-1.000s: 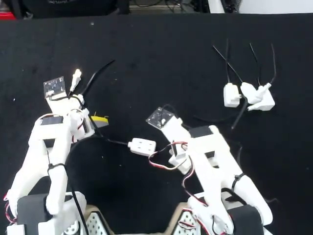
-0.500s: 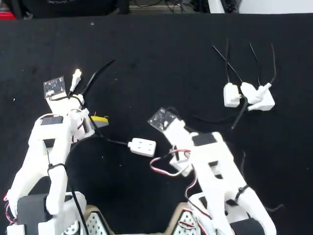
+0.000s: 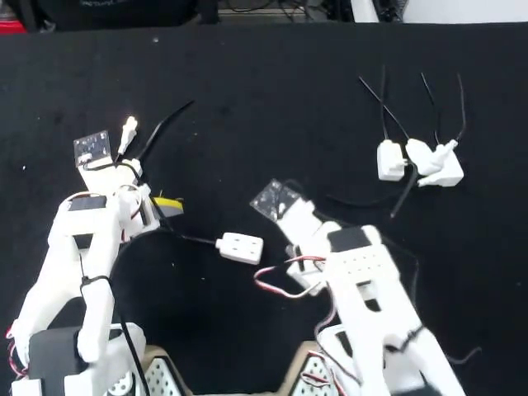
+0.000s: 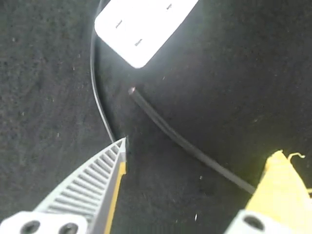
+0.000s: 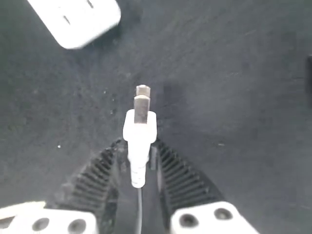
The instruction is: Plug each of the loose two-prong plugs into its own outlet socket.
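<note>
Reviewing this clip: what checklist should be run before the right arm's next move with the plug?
1. Plug gripped by right end effector: ok, clamped between both fingers.
2. Prongs exposed ahead of the fingers: ok.
3. Prongs aimed at outlet socket: not ok, it lies off their line.
4. Left end effector steadying the socket: not ok, open over the black cable, apart from the socket.
5. Prong-to-slot orientation match: cannot tell.

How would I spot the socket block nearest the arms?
Start at the black table, in the gap between the left arm and the right arm. The socket block lies there. Unlike the white pieces clustered farther off, it sits alone, cord trailing.
</note>
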Controlling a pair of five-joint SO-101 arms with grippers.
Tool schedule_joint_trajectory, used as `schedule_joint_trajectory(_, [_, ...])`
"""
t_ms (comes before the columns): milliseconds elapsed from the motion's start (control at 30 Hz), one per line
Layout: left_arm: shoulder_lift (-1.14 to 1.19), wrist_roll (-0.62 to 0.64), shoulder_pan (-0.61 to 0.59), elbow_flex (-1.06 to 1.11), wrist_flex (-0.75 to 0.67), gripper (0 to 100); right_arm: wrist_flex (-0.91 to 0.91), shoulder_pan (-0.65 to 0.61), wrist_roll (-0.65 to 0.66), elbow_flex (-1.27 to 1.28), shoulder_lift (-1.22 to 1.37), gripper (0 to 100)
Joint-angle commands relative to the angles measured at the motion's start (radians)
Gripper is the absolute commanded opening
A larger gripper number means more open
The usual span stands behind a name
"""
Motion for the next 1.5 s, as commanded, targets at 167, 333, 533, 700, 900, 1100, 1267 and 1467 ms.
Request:
schedule_joint_trajectory(167, [-0.396,0.008,0.104,0.099,0.078,43,-0.021,-0.322,-0.236,-0.015,-0.289,1.1])
schedule_joint_trajectory(333, [-0.658,0.011,0.174,0.229,0.080,43,-0.328,-0.459,-0.361,0.111,-0.288,1.1])
schedule_joint_trajectory(533, [-0.873,0.006,0.246,0.323,0.081,43,-0.514,-0.499,-0.414,0.206,-0.288,1.1])
schedule_joint_trajectory(700, [-0.970,0.005,0.308,0.374,0.078,42,-0.542,-0.502,-0.416,0.223,-0.288,1.1])
schedule_joint_trajectory(900, [-0.988,0.003,0.329,0.380,0.077,26,-0.542,-0.559,-0.416,0.216,-0.288,1.1])
schedule_joint_trajectory(1100, [-0.996,0.002,0.329,0.392,0.075,26,-0.540,-0.560,-0.416,0.171,-0.288,1.1])
schedule_joint_trajectory(1267, [-0.997,0.003,0.329,0.395,0.075,32,-0.540,-0.560,-0.416,0.136,-0.288,1.1])
schedule_joint_trajectory(1467, [-0.997,0.006,0.329,0.392,0.075,32,-0.543,-0.563,-0.416,0.168,-0.288,1.1])
